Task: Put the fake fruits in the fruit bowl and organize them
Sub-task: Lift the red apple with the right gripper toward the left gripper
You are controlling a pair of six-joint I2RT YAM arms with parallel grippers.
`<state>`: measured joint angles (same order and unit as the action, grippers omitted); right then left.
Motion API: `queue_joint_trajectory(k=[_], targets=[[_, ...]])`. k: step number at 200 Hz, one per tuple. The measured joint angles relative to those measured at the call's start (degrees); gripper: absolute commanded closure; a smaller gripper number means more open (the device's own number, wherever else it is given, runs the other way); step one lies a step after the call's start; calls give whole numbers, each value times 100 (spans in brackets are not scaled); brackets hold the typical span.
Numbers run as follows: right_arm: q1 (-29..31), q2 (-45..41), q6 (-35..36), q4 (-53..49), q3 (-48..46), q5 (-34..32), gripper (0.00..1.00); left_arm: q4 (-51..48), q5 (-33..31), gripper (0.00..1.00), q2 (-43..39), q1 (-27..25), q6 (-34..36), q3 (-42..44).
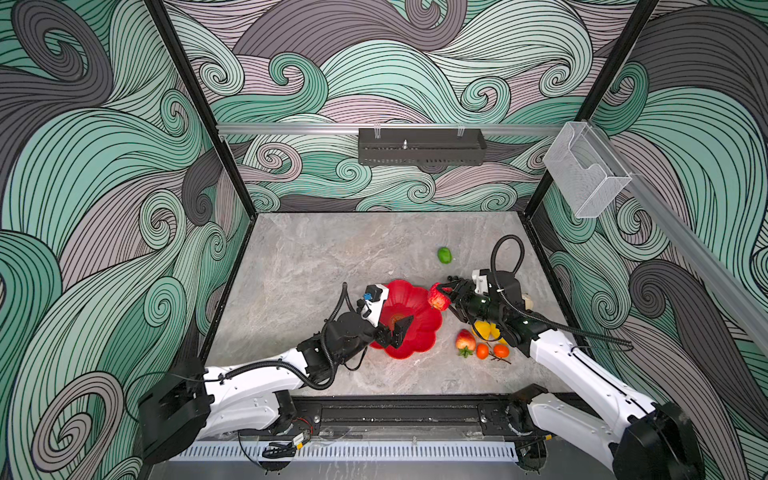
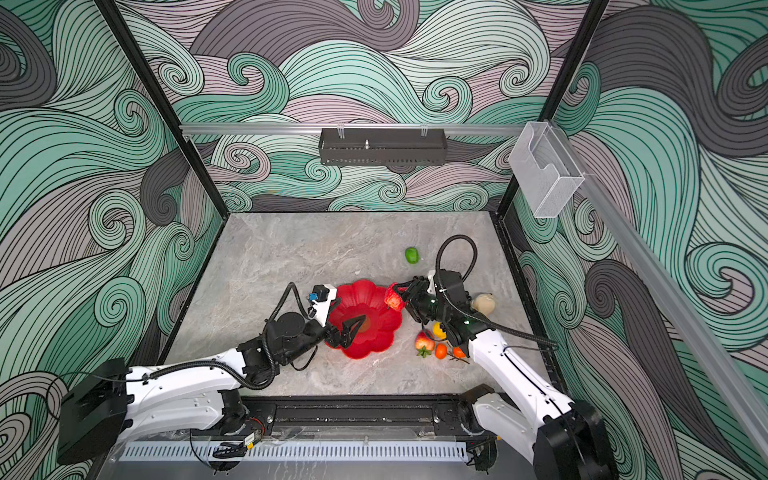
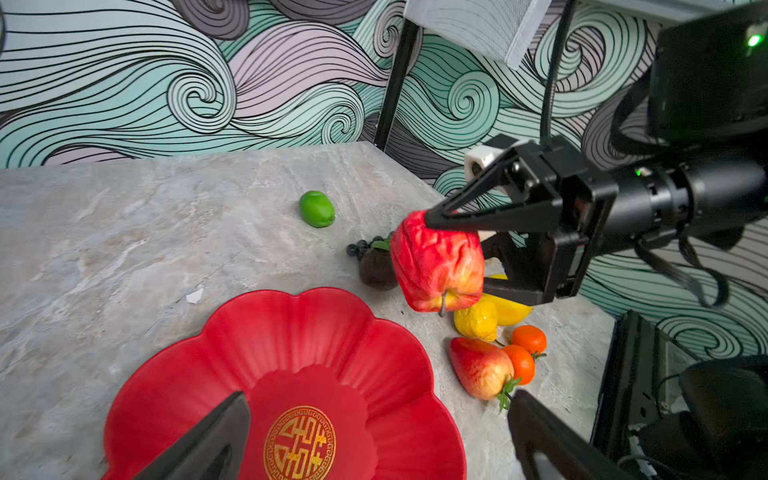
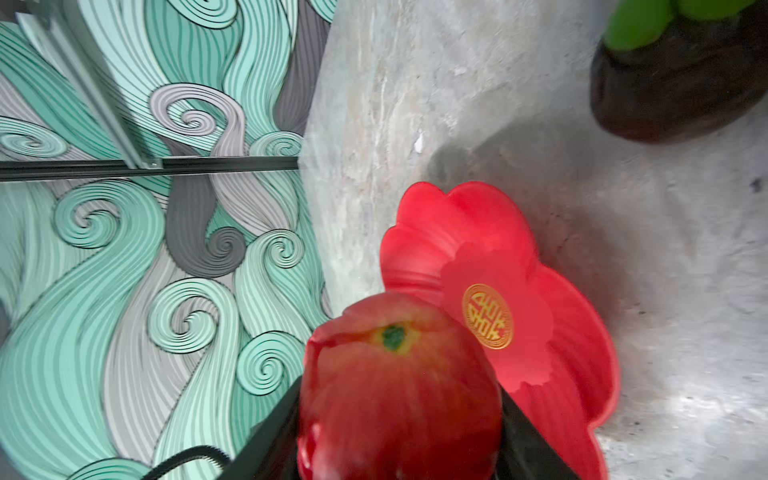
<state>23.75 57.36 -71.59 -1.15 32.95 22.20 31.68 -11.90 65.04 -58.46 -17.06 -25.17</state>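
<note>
The apple [image 3: 436,266] is pinched in the right gripper [image 1: 445,296] at the empty fruit bowl's [image 1: 419,332] rim, near the counter's [image 1: 332,257] middle. It should be held until the left gripper [image 1: 397,330] spread above the bowl takes it.

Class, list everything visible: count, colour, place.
fruit bowl: one, red, table centre
apple: one, red, held at bowl's edge
lime: one, green, alone farther back
grape bunch: one, dark, behind apple
mangosteen: one, dark, beside grape bunch
lemons: two, yellow, right of bowl
strawberry: one, red, near lemons
tangerines: two, orange, beside strawberry
cream piece: one, cream, far right
table: one, grey, underneath
left end effector: one, black, open over bowl
right end effector: one, black, gripping apple
</note>
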Motion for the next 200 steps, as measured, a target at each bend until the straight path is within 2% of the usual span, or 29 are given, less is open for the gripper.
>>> queue_joint_trajectory(k=[36,79,141,200], targets=[[192,-37,-649,675,-234,81,43,566,-72,4,767,-245,280,-142],[297,31,-1110,1311,-474,153,44,1091,-125,5,1311,-319,319,-514],[343,26,-1447,1878,-643,273,44,1423,-195,10,1910,-319,313,-922],[369,-190,-1589,2072,-831,345,44,1462,-468,17,2190,-319,168,-966]])
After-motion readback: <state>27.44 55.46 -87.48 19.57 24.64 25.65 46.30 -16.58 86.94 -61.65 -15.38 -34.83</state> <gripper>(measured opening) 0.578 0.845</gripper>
